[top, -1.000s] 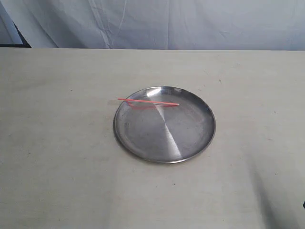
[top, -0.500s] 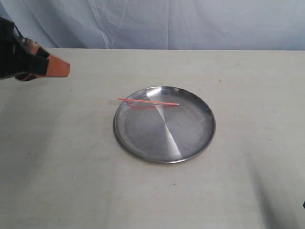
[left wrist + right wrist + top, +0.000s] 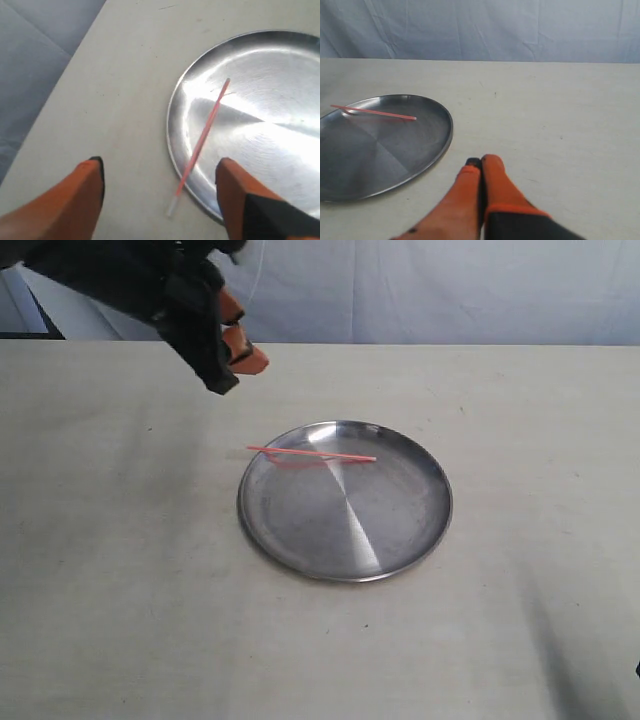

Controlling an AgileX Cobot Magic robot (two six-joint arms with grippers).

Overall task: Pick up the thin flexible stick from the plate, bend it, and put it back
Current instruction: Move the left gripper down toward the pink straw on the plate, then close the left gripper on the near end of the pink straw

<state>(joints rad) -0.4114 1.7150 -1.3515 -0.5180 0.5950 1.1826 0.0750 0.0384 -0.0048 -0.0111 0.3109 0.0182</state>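
A round steel plate lies mid-table, also seen in the left wrist view and the right wrist view. A thin red-orange stick rests straight across its far part, one end poking over the left rim. That stick shows in both wrist views. My left gripper hangs above the table beyond the plate's left rim, open and empty, with the stick's overhanging end between its fingers in the left wrist view. My right gripper is shut and empty, right of the plate, out of the exterior view.
The table is a pale beige surface with a wrinkled blue-grey cloth hanging behind its far edge. Nothing else stands on it around the plate.
The left arm has swung in from the far left edge toward the plate, its orange fingertips now near the stick's overhanging end. Plate and stick have not moved.
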